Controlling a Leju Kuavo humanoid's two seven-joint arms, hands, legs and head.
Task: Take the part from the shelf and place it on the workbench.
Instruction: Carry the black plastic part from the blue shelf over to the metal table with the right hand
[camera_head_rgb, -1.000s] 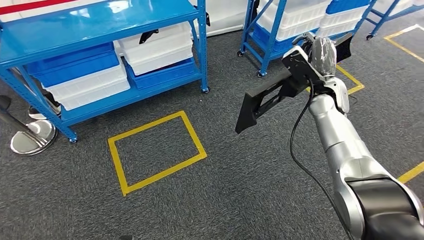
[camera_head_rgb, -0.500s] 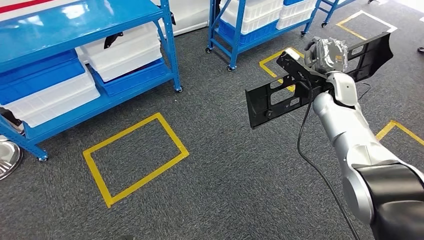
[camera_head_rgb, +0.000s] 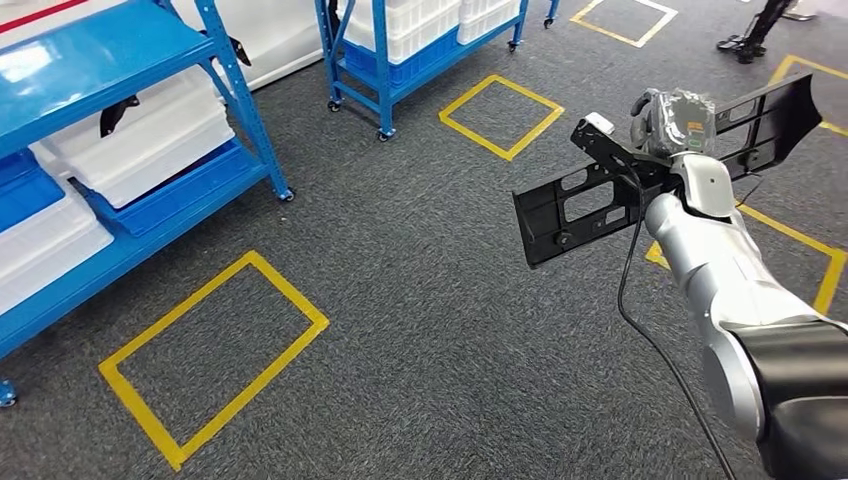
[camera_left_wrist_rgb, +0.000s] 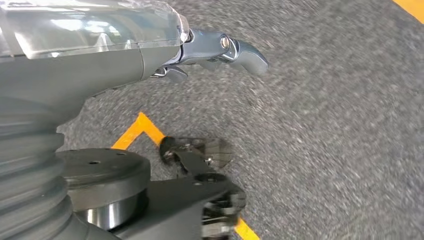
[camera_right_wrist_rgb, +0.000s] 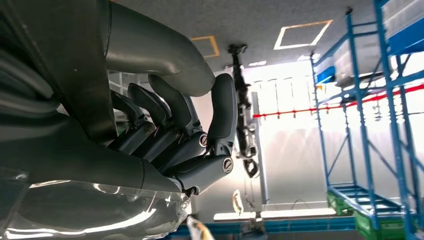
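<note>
1. From the head view, the right hand (camera_head_rgb: 672, 122) is gripping the black part (camera_head_rgb: 580, 205), holding it out above the grey carpet (camera_head_rgb: 420, 300).
2. The right wrist view is showing its fingers (camera_right_wrist_rgb: 180, 115) curling around the part's dark edge.
3. The left hand (camera_left_wrist_rgb: 220, 50) is hanging over the carpet, fingers open, holding nothing.

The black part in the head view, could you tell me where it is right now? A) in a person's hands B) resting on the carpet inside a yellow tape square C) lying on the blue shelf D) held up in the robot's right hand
D: the right hand grips the black part in the air above the grey carpet.
</note>
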